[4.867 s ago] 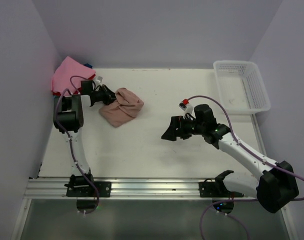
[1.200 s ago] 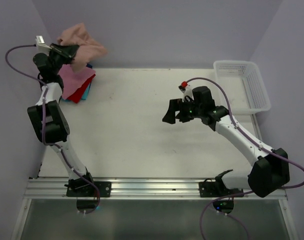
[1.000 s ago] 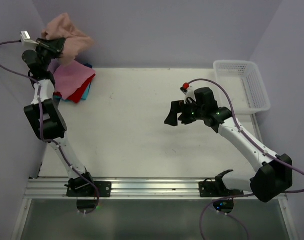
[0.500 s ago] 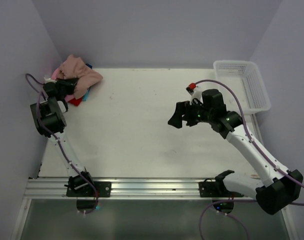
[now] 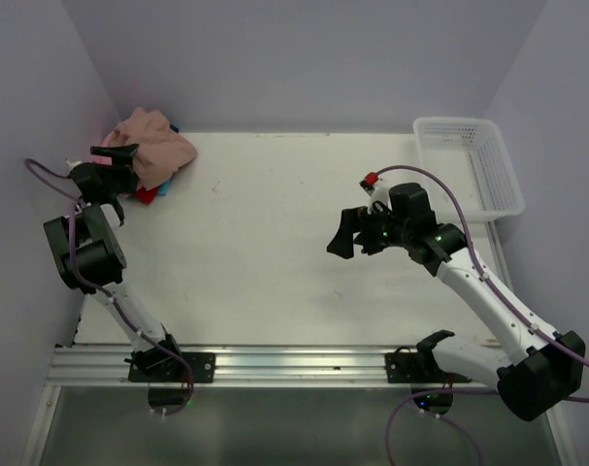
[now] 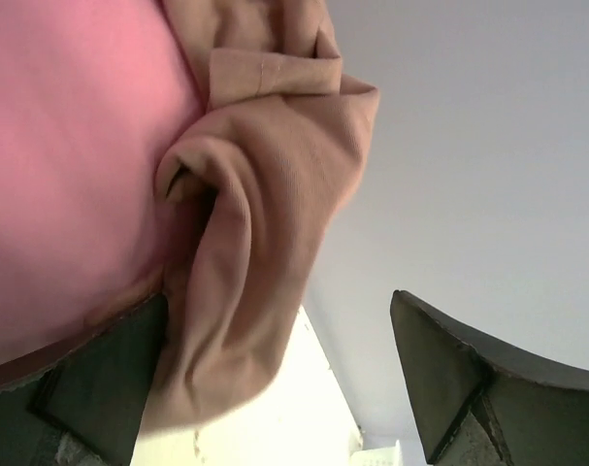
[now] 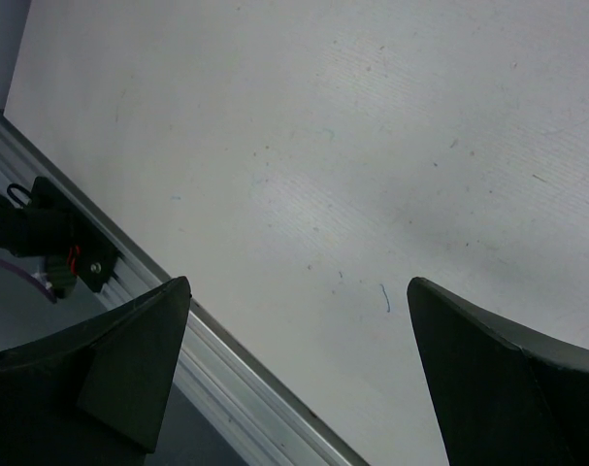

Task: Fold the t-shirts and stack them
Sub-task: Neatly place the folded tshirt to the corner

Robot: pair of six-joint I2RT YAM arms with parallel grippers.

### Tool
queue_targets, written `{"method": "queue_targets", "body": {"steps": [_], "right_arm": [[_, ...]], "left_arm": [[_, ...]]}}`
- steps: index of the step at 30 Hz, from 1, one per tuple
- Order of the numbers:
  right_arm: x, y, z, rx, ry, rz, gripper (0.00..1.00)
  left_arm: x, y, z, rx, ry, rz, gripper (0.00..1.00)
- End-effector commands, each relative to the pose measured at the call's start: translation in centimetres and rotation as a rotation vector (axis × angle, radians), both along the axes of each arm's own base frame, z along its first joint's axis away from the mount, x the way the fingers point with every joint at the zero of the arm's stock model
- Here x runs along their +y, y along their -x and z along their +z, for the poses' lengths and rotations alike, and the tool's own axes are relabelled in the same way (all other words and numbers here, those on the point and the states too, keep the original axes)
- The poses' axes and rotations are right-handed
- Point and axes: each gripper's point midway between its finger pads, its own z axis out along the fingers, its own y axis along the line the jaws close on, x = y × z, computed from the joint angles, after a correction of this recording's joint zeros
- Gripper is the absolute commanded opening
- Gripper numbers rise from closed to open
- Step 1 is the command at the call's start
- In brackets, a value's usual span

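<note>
Left claw [image 5: 117, 165] first: we see its jaws spread wide at the far-left corner with nothing pinched between them, one finger just beside the dusty-pink t-shirt [image 5: 154, 142]. That shirt sits on top of the stack against the wall, over the bright pink shirt [image 6: 71, 146], with slivers of a red one [image 5: 145, 195] and a blue one [image 5: 173, 128] peeking out beneath. Over on the other side, the right claw [image 5: 349, 236] hangs gaping above the bare table [image 5: 265, 252], holding nothing. By our reading, the stacking is as good as done: we spot no loose shirt on the table. But that top shirt looks bunched and rumpled rather than flat, so a tidy-up may be what remains. The white basket [image 5: 508, 184] sits at the far-right corner, well apart from the action. As for writing, we can read none; no print or label shows on any cloth from these angles.
</note>
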Motion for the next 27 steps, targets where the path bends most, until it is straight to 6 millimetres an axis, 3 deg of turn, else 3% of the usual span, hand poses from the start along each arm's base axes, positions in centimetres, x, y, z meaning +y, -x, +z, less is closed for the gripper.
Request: {"method": "queue_targets", "body": {"steps": [1, 2, 3, 4, 6, 7, 8, 10, 11, 13, 15, 16, 18, 19, 22, 27], "right_arm": [[0.3, -0.4, 0.9, -0.054, -0.028, 0.006, 0.99], [0.4, -0.3, 0.8, -0.052, -0.029, 0.011, 0.99], [0.5, -0.4, 0.8, -0.056, -0.034, 0.011, 0.99], [0.6, -0.5, 0.8, -0.057, -0.038, 0.015, 0.99], [0.9, -0.4, 0.7, -0.054, -0.046, 0.029, 0.99], [1.0, -0.5, 0.9, -0.058, -0.057, 0.032, 0.99], [1.2, -0.5, 0.8, -0.056, -0.061, 0.037, 0.99], [1.5, -0.7, 1.0, -0.063, -0.086, 0.042, 0.99], [1.5, -0.6, 0.7, -0.056, -0.085, 0.045, 0.99], [1.7, -0.4, 0.3, -0.048, -0.097, 0.046, 0.99], [1.6, -0.1, -0.3, -0.024, -0.086, 0.048, 0.99], [1.4, -0.1, -0.6, -0.016, -0.078, 0.041, 0.99], [1.2, 0.2, -0.7, -0.012, -0.072, 0.038, 0.99], [1.1, 0.3, -0.5, -0.016, -0.076, 0.030, 0.99], [0.6, 0.6, 0.1, -0.044, -0.089, 0.004, 0.99], [0.4, 1.0, 0.9, -0.061, -0.112, -0.019, 0.99]], "left_arm": [[2.6, 3.0, 6.2, 0.003, -0.003, 0.166, 1.00], [2.7, 3.8, 8.8, 0.001, -0.013, 0.191, 1.00], [2.2, 4.8, 7.5, 0.103, 0.019, 0.194, 1.00], [1.9, 5.9, 9.7, 0.095, 0.004, 0.203, 1.00], [1.1, 7.4, 10.6, 0.123, -0.026, 0.188, 1.00], [0.1, 8.8, 12.5, 0.101, -0.044, 0.178, 1.00], [-1.4, 9.9, 11.6, 0.104, -0.041, 0.125, 1.00], [-4.3, 11.4, 15.4, -0.050, -0.122, 0.035, 1.00], [-6.5, 12.3, 14.2, -0.050, -0.133, -0.053, 1.00], [-9.6, 13.8, 15.7, -0.124, -0.200, -0.165, 1.00], [-12.5, 15.3, 14.8, -0.136, -0.279, -0.282, 1.00], [-14.2, 16.4, 15.8, -0.183, -0.335, -0.333, 1.00], [-18.8, 18.0, 14.9, -0.210, -0.440, -0.509, 1.00], [-21.5, 19.3, 15.4, -0.256, -0.476, -0.599, 1.00], [-25.8, 22.5, 14.1, -0.295, -0.547, -0.785, 1.00], [-29.1, 26.6, 14.4, -0.381, -0.600, -0.948, 1.00]]}}
